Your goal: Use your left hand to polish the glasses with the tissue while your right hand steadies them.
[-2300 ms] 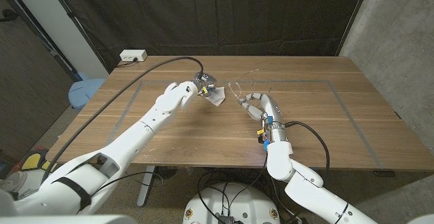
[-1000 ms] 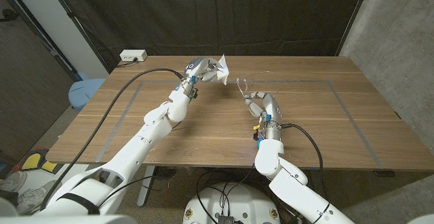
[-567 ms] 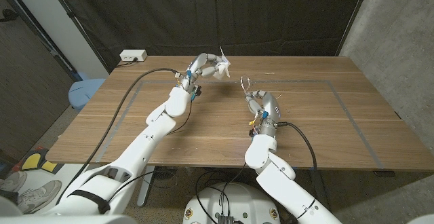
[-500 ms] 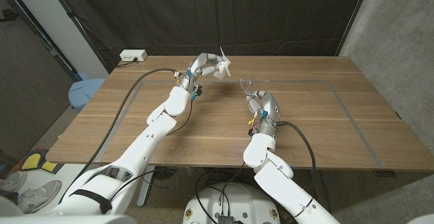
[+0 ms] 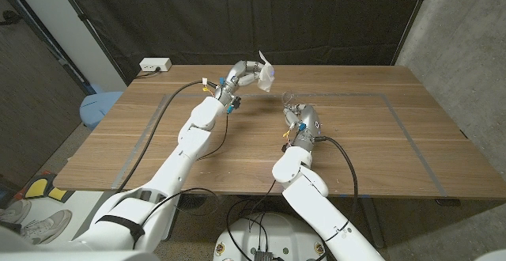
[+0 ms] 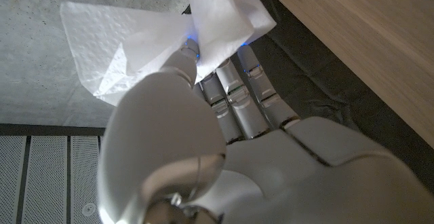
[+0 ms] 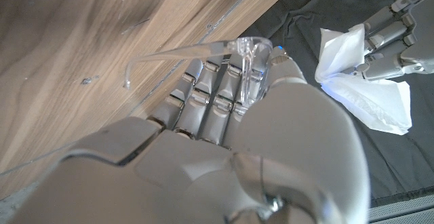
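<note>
My left hand [image 5: 247, 74] is raised above the table's far middle and pinches a crumpled white tissue [image 5: 266, 70]; the left wrist view shows the tissue [image 6: 169, 37] clamped between thumb and fingers. My right hand [image 5: 301, 119] holds the clear-framed glasses [image 5: 289, 98] up off the table, a short way right of the tissue. In the right wrist view the glasses [image 7: 247, 64] sit between my fingers, one temple arm sticking out, and the tissue [image 7: 363, 78] hangs close beside them in the left hand [image 7: 393, 34]. Tissue and glasses stay apart.
The wooden table [image 5: 205, 162] carries a taped rectangle outline. A white power strip [image 5: 155, 65] lies at the far left corner. A black curtain hangs behind, with a blue stool [image 5: 99, 107] off the left edge.
The left hand has lifted off the table. The left carried the tissue up and to the right; the right kept the glasses at about the same height.
</note>
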Controlling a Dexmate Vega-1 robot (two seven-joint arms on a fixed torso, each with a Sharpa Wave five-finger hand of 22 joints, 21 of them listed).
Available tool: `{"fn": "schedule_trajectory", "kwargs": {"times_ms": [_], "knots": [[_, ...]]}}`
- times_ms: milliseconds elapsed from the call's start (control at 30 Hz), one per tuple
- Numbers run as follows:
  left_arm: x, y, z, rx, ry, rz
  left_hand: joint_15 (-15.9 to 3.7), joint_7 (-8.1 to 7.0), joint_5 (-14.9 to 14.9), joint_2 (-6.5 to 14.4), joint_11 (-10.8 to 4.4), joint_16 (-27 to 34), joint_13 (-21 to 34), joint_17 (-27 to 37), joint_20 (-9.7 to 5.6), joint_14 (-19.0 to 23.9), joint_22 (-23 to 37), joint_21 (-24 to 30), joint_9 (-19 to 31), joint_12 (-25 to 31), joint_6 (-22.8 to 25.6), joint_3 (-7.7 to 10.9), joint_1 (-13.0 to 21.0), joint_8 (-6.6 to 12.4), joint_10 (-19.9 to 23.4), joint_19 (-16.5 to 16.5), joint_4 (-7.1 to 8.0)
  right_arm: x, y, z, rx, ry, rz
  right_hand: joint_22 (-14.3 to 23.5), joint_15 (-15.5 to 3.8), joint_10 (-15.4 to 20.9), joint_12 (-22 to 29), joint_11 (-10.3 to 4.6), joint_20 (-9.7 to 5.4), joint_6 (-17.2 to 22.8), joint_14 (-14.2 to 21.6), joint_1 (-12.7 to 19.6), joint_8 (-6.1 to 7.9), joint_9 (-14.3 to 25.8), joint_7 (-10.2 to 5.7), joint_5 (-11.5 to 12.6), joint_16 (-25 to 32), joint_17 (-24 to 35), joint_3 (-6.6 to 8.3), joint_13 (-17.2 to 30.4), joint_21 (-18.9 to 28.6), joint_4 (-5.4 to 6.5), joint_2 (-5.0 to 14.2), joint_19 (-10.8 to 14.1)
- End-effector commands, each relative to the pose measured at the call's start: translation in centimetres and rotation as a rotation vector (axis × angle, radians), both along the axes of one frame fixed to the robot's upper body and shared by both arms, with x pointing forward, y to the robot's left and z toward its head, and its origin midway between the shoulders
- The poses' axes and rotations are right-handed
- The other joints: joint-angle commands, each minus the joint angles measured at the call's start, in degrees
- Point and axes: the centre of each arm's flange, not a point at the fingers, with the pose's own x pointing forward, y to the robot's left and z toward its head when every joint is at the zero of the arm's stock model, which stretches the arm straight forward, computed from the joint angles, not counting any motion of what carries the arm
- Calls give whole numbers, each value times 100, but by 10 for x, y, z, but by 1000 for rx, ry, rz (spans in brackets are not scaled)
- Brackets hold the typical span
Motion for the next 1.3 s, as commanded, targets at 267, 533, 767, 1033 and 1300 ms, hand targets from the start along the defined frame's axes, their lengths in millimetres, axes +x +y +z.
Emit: {"fn": "schedule_trajectory", "kwargs": {"times_ms": [267,533,767,1033,1300], "knots": [[7,-16,8,183,131,-100,-273,143,1,12,-88,-34,50,72,45,134,-2,169,11,-50,45,73,70,-39,262,-32,1,-1,10,14,37,-110,-62,43,-631,0,-19,-23,-90,94,-42,157,63,258,118,14,12,65,-5,30,72,-22,120,-77],[9,-25,11,247,168,-102,-253,248,-16,-9,-44,-26,67,119,83,266,-32,303,9,-101,102,99,74,-59,336,14,-2,-1,15,18,5,-137,-78,64,-626,13,-28,-47,-88,97,-44,155,69,257,113,22,-9,71,-1,33,119,-19,114,-108],[9,-35,14,268,177,-100,-260,283,-30,-36,1,-23,74,158,76,303,-50,368,6,-117,157,115,100,-65,413,17,-24,-7,24,19,-73,-183,-115,77,-635,32,-29,-35,-83,103,-41,159,73,254,112,26,-19,78,3,34,155,-21,109,-119],[10,-38,14,281,193,-92,-262,279,-51,-48,14,-21,84,208,75,325,-70,438,6,-149,181,134,119,-89,454,8,-35,-12,36,15,-185,-221,-151,92,-657,37,-38,-67,-98,98,-37,155,74,251,85,32,-31,90,6,37,198,-15,109,-141],[11,-34,13,283,221,-64,-261,293,-71,-65,18,-14,98,273,91,341,-92,510,8,-186,184,148,127,-124,489,-19,-39,-7,49,13,-274,-231,-148,105,-673,39,-47,-100,-111,99,-42,149,85,261,60,35,-38,110,-1,41,237,-11,99,-167]]}}
